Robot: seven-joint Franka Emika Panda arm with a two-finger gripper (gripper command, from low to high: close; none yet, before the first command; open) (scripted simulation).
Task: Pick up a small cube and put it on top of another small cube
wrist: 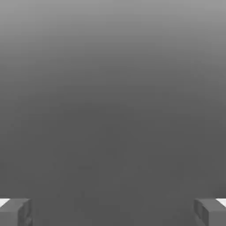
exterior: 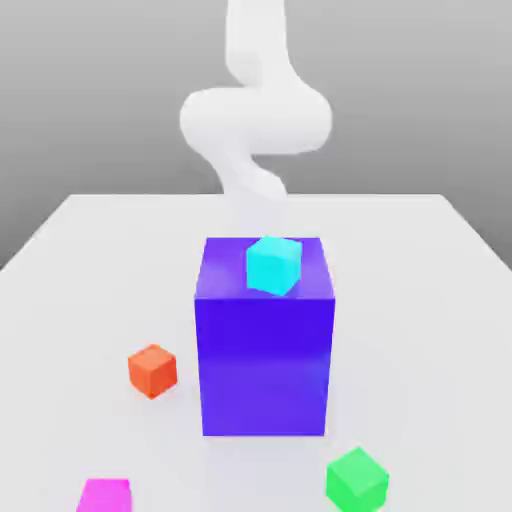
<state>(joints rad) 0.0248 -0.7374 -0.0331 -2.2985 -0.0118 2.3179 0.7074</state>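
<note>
Near the front edge of the white table [exterior: 90, 240], the magenta cube [exterior: 105, 495] is sitting well apart from the green cube [exterior: 357, 479] while the gripper [wrist: 113, 212], spread wide and empty, is well clear of the tall blue-purple block [exterior: 265, 350] between them.

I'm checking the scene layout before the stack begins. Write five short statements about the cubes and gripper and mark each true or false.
1. The cyan cube sits on top of the big blue-purple block. True.
2. The magenta cube is stacked on the green cube. False: both lie apart on the table.
3. The orange cube lies to the exterior view's left of the block. True.
4. The gripper holds a cube. False: it is open and empty.
5. The green cube touches the block. False: a gap separates them.
</note>
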